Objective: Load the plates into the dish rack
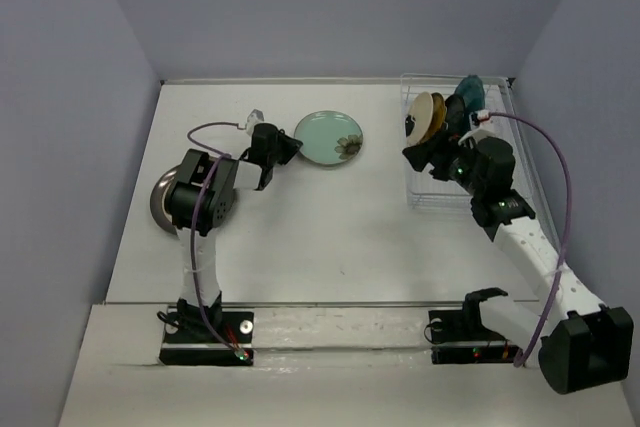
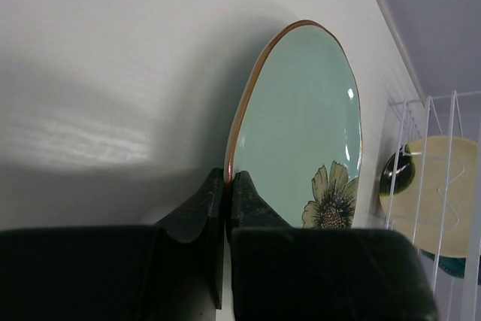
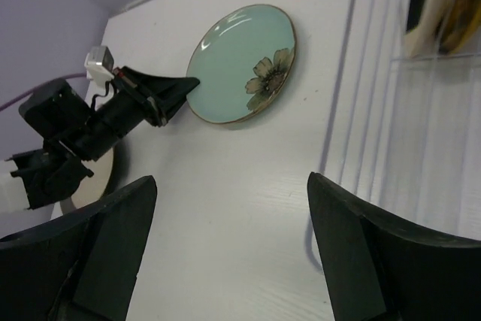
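The white table (image 1: 330, 247) is lit evenly and softly. In the left wrist view a broad grey shadow is cast left of the pale mint round flower plate (image 2: 301, 110), on which a small glare spot is seen.

Overhead, two wrists; shared mint plate (image 1: 331, 137)

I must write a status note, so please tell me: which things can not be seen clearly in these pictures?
- Grey-rimmed plate: top view, the left arm covers most of it.
- Plates in the rack: count unclear; the right arm hides part in the top view, wrist views cut them off.
- Mint plate rim: left wrist view, the shut left jaws hide whether they pinch it.
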Action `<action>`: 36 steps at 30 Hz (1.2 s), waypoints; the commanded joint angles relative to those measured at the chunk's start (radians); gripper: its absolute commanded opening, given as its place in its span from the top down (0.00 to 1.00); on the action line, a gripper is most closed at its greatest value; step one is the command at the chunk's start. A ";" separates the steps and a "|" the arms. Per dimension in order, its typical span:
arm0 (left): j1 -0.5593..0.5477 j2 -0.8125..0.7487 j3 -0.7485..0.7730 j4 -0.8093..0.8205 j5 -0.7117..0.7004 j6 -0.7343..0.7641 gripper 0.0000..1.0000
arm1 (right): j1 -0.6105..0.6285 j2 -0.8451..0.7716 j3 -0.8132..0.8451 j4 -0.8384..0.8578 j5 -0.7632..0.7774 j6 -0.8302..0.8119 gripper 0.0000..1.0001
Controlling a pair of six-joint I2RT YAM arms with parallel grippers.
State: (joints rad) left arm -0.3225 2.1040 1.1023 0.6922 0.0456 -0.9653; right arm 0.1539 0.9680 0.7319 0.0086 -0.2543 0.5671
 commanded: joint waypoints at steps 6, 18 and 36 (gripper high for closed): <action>0.023 -0.383 -0.258 0.196 0.082 -0.018 0.94 | 0.249 0.254 0.173 0.033 0.024 -0.091 0.08; -0.003 -0.734 -0.521 0.299 0.272 -0.078 0.94 | 0.250 0.495 0.313 0.007 -0.003 -0.113 0.00; -0.038 -1.120 -0.547 0.023 0.447 0.020 0.30 | 0.208 0.342 0.195 0.387 -0.381 0.155 0.93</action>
State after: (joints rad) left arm -0.3447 1.1503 0.4759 0.7296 0.4149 -1.0039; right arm 0.3855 1.4254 0.9123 0.2707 -0.5995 0.6735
